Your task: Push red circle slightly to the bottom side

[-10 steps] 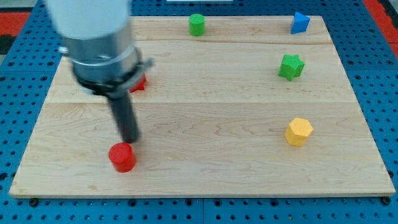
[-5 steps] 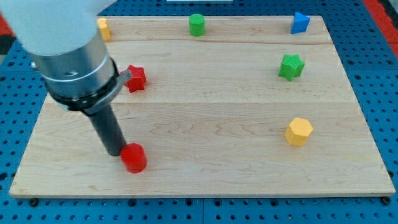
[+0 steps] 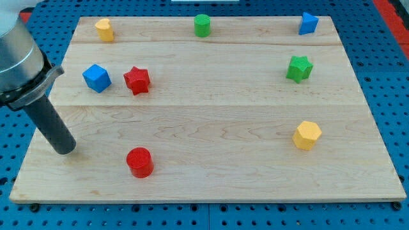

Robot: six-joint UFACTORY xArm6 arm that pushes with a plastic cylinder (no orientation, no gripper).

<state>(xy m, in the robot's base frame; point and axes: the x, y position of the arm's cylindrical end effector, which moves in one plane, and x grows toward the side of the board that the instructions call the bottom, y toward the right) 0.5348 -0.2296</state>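
Now, with no pincer on this rod, my tip [image 3: 64, 150] sits apart at nine o'clock of the red circle [image 3: 139, 161], low-left on the board [image 3: 223, 172]; best circle to twelve o'clock, then nudge gently toward six.

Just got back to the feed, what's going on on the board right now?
My tip sits near the board's left edge, well to the view's left of the red circle and not touching it. The red circle lies near the view's bottom edge. The blue cube and red star sit further up; the other blocks are spread along the top and right.
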